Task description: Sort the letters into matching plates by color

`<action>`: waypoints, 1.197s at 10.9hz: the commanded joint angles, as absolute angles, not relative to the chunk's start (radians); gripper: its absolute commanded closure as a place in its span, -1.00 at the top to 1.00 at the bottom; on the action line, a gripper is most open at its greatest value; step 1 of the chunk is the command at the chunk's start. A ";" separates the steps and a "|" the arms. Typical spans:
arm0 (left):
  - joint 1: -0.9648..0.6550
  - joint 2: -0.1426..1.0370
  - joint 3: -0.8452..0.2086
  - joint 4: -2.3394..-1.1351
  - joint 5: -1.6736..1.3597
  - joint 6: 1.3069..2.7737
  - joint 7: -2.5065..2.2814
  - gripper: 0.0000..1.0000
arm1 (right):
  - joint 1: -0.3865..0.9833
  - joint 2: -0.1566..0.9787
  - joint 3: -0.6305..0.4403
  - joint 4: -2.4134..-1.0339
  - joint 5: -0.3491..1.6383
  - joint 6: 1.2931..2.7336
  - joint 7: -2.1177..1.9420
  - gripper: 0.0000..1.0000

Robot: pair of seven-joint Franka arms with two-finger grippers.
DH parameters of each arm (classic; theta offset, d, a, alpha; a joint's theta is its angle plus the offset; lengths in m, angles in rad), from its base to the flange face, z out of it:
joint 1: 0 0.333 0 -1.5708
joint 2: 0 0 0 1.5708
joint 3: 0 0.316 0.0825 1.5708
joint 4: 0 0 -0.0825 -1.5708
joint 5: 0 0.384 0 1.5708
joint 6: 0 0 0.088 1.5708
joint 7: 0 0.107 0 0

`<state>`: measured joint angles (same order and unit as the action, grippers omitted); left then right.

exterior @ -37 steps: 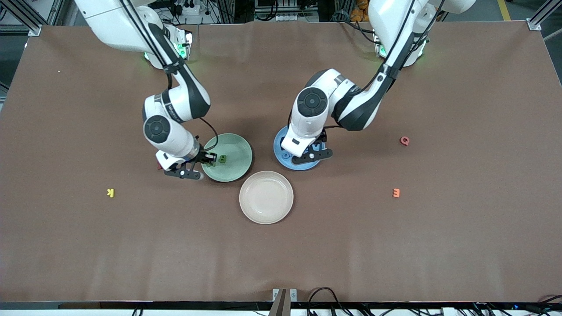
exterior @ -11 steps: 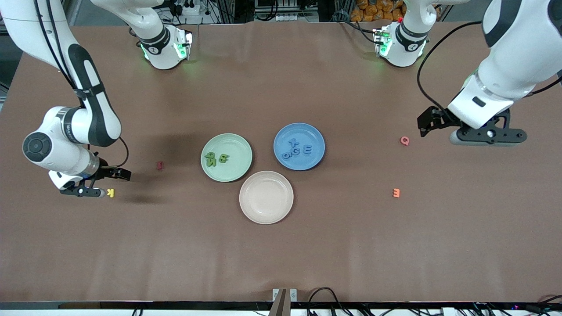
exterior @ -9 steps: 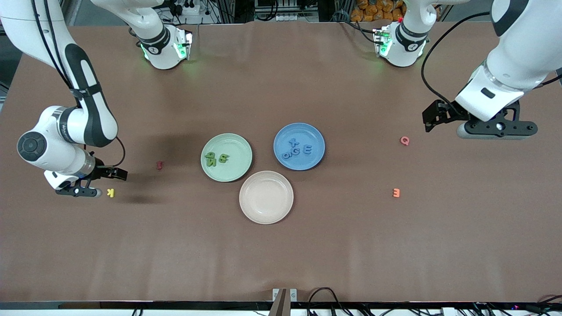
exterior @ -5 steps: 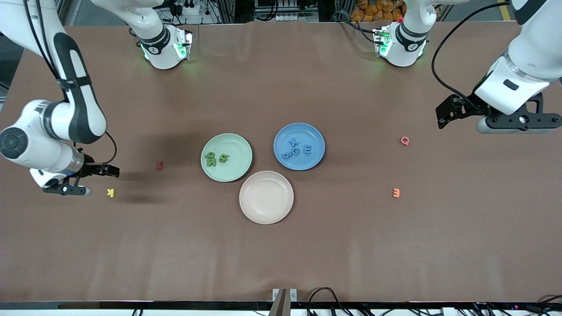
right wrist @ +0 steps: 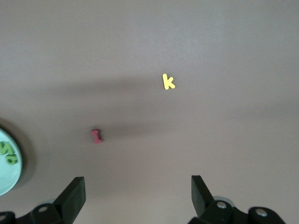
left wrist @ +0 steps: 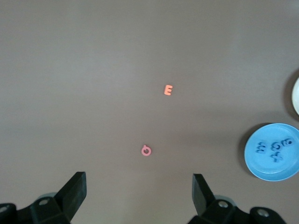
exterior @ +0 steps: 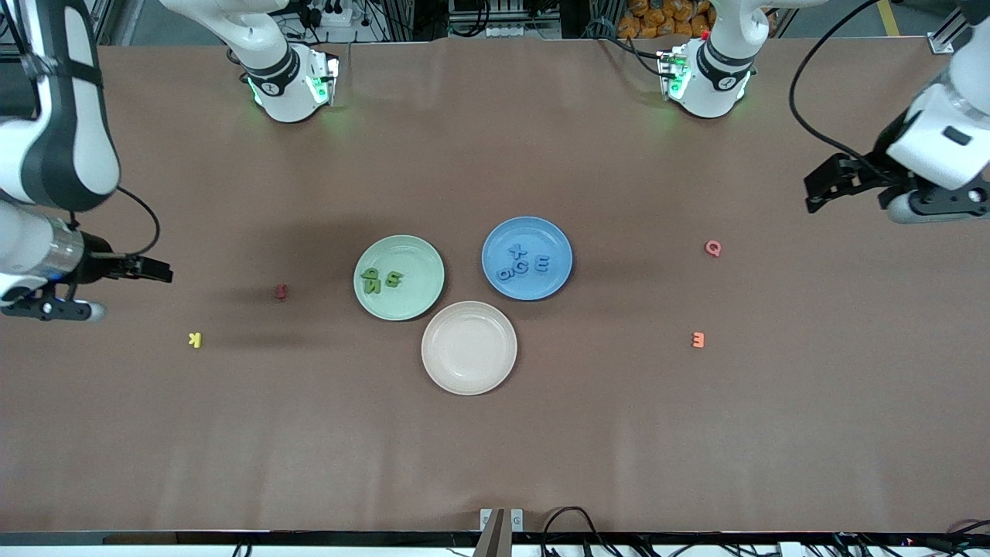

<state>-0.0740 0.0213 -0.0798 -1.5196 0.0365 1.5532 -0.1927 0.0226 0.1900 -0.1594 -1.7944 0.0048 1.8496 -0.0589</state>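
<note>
1. Mid-table, the green plate (exterior: 399, 278) holds the green letters (exterior: 382, 279); at its 3 o'clock, the blue plate (exterior: 527, 257) holds the blue letters (exterior: 523, 263).
2. At the table's 9 o'clock edge, the right gripper (exterior: 158, 271) hangs, fingers spread, empty.
3. At the 3 o'clock edge, the left gripper (exterior: 821, 186) hangs, fingers apart, empty.

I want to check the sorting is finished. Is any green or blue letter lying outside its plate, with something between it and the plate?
No. The green letters lie in the green plate, the blue letters in the blue plate. Nothing visible stands in the way.
</note>
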 commanded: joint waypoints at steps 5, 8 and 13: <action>-0.074 0.005 -0.025 -1.549 0.018 1.548 -0.130 1.00 | 0.044 0.080 -0.159 -1.493 -0.009 1.470 -0.057 1.00; -0.020 -0.002 -0.069 -1.555 0.018 1.569 -0.133 1.00 | 0.074 0.069 -0.160 -1.404 -0.040 1.410 0.058 1.00; -0.017 -0.012 -0.078 -1.594 0.018 1.625 -0.133 1.00 | 0.100 0.023 -0.189 -1.480 -0.043 1.488 0.080 1.00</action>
<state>-0.0359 0.0198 -0.0568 -1.5645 0.0338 1.6074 -0.1352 0.0794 0.0589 -0.1699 -1.4321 -0.0276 1.4549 0.0463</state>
